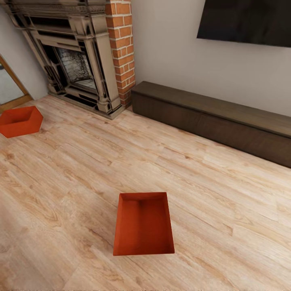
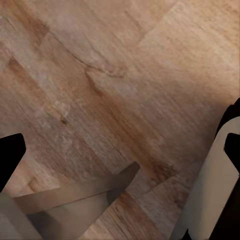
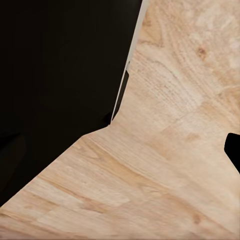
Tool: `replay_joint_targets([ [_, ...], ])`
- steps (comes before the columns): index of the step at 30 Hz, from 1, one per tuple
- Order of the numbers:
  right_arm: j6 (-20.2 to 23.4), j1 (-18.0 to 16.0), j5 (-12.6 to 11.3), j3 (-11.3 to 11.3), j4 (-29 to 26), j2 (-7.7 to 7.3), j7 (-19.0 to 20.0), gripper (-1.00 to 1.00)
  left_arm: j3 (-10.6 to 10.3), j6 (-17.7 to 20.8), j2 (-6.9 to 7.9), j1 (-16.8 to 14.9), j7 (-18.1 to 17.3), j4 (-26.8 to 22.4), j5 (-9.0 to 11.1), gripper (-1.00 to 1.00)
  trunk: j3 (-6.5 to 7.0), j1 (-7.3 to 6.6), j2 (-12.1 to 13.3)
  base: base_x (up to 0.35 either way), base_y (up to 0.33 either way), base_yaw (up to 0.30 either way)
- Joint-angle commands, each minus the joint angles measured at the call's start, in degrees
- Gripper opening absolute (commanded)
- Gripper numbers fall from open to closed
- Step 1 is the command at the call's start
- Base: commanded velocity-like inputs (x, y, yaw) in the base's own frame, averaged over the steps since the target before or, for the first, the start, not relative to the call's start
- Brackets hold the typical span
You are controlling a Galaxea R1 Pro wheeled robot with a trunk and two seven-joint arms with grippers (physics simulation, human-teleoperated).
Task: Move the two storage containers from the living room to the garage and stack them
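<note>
Left hand (image 2: 117,150) was open over bare wood-plank floor (image 2: 125,75), dark fingertips (image 2: 10,155) spread wide at the edges of the left wrist view, nothing between them. Right hand: couldn't tell its state; only one dark tip (image 3: 233,150) showed at the frame edge beside a large black shape, likely the robot's own body.

Near storage container (image 1: 143,224) sat upright and empty on the floor just ahead, long axis pointing away. Second container (image 1: 19,120) lay well apart, near the brick fireplace (image 1: 89,56), rotated corner-on. Both were in the living room; nothing in the garage yet.

Risks:
- Smooth walls and a wide bin: a one-sided pinch would probably tilt or drop it, so it needs both hands on opposite rims.
- Approaching off-centre could shove the bin across the slick planks.
- The far bin's skew would need re-alignment, and it sits close to the fireplace base.
- The low cabinet (image 1: 218,117) could catch the base on a turn.
</note>
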Motion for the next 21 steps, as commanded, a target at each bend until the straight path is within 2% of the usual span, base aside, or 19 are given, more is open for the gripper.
replay_joint_targets([
  [1,-0.2,0.0,-0.5,0.5,0.0,-0.01,0.0,1.00,-0.1,-0.3,0.06,0.0,0.1,0.0,0.6,1.00,-0.12,0.00,0.0,0.000,0.000,0.000],
  [21,-0.2,0.0,-0.5,0.5,0.0,-0.01,0.0,1.00,-0.1,-0.6,-0.10,0.1,0.1,0.0,0.5,1.00,-1.95,0.00,0.0,0.000,0.000,0.000],
])
